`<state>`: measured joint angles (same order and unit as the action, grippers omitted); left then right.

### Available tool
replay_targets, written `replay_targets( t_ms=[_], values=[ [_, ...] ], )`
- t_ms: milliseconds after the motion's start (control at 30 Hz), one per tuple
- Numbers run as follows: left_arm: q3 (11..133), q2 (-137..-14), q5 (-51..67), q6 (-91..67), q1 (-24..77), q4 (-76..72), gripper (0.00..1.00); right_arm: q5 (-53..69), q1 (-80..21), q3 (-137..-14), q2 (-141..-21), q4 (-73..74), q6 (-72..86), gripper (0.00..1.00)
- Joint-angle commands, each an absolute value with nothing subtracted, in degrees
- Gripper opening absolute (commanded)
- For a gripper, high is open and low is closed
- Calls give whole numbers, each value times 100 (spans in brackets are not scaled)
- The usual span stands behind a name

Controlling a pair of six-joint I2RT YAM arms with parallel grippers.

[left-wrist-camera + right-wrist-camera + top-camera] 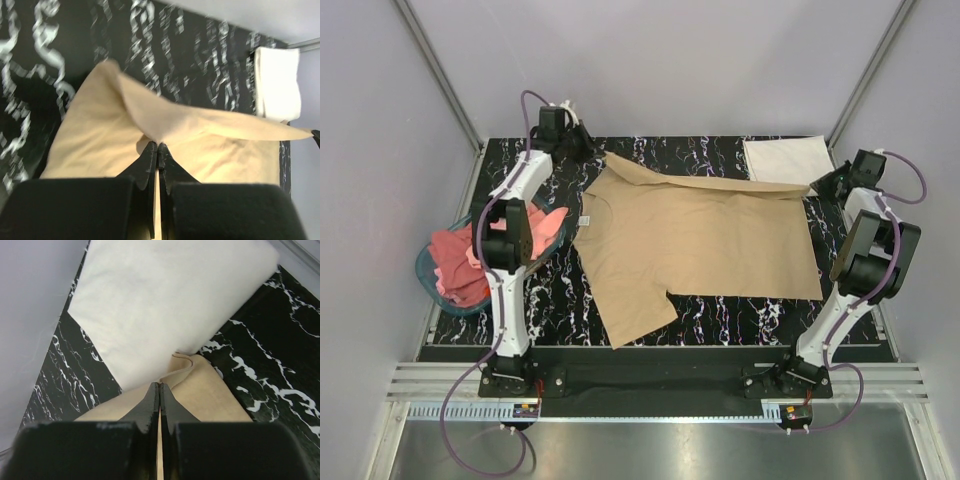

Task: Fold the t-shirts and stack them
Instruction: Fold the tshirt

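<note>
Folding the tee [700, 240] cleanly needs the left claw [157, 146] and right claw [159, 386], both pinched tight on its far edge, moving level together.

Folded white t-shirt [785, 158] close beside the right hand [159, 386]; basket [421, 268] far left.

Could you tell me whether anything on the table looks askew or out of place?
Nothing is damaged or spilled. The tan t-shirt lies crooked, its near sleeve nearly reaching the table's front edge, with its far edge lifted, pinched by the left fingers and right fingers. Pink t-shirts are heaped loosely in the blue basket.
</note>
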<state>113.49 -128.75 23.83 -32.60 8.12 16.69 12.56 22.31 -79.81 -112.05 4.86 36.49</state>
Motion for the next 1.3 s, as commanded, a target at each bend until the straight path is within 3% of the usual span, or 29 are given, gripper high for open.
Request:
replay_targets(
  t_ms=[0,400,833,1267],
  values=[
    [11049,-12068,2663,-3313,677,2091,0,1221,2294,-7866,-10758,685,3577,0],
    [9950,-11048,3190,-3445,607,2971,0,1011,2294,-7488,-10512,1169,3472,0],
    [8263,-10336,2541,-3279,1054,3173,0,598,2294,-7066,-10441,1371,3261,0],
    [8148,-10195,1783,-3208,1116,3603,0,633,2303,-7409,-10740,1555,3208,0]
  ],
)
